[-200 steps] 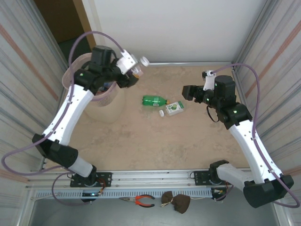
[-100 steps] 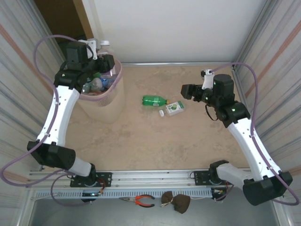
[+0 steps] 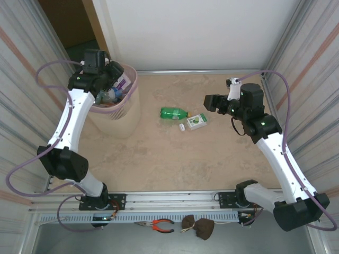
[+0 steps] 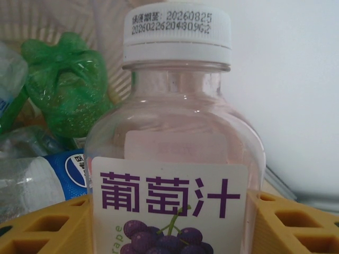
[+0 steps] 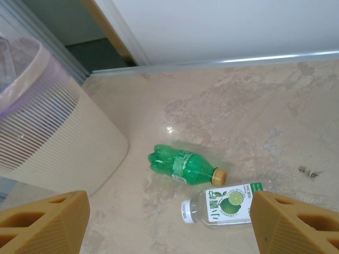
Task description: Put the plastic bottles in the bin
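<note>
Bottle (image 4: pixel 177 159), clear, white-capped, grape label, clamped in left jaws; right jaws apart.

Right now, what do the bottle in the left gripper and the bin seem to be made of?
Grape juice bottle: clear, glossy thin plastic, likely; its wall is see-through, under a white ribbed plastic-looking cap. Bin: pale pink, translucent, finely ribbed plastic, probably; light seems to pass through its lined wall, and the finish looks fairly matte.

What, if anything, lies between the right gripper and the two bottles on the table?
Nothing visible. The open right gripper hovers near the green bottle and lime bottle, with no object between it and them.
</note>
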`<action>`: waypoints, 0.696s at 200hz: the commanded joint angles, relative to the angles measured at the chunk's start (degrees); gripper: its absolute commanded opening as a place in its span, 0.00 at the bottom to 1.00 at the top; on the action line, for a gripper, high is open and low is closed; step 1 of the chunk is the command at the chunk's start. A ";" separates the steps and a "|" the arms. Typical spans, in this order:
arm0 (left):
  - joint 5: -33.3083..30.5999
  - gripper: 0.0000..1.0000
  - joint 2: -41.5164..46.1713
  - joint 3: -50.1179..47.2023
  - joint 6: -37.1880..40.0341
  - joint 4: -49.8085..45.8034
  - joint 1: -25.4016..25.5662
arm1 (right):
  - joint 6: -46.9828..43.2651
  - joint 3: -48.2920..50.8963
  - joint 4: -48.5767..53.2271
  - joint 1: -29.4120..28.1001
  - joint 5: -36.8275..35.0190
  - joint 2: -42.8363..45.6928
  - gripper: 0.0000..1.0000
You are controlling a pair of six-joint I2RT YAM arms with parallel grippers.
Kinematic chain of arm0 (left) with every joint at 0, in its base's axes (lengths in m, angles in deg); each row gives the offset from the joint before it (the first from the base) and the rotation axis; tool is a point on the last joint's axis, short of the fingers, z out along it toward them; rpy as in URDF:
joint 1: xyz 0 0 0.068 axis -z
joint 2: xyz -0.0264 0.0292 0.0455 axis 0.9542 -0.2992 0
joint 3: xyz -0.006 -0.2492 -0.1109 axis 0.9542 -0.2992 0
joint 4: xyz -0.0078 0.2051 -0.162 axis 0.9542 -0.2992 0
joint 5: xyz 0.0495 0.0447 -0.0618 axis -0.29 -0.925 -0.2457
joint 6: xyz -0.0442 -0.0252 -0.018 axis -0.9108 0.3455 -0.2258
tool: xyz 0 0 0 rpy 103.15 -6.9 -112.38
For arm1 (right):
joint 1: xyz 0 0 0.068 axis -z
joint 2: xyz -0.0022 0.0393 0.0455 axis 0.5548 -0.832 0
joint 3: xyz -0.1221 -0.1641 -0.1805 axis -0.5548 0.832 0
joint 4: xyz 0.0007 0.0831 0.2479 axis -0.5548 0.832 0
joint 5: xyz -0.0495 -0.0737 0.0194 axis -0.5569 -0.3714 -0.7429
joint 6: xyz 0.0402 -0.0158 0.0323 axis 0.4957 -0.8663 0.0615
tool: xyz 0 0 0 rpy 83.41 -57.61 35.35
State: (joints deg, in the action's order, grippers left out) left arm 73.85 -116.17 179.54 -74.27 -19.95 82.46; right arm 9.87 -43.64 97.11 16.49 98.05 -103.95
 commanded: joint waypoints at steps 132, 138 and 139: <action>-0.59 0.86 3.14 -3.12 -7.60 1.30 0.97 | 0.03 0.87 -0.10 0.47 -0.58 1.82 0.79; -0.36 0.84 3.40 -3.42 -7.33 2.14 0.94 | 0.05 0.87 -0.08 0.48 -0.49 1.76 0.79; -0.29 0.83 3.51 -3.47 -7.17 2.31 0.94 | 0.05 0.87 -0.09 0.45 -0.49 1.76 0.79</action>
State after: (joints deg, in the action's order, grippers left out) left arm 73.87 -115.78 177.16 -83.03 -19.71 83.16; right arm 9.82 -43.62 97.11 16.49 98.01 -103.14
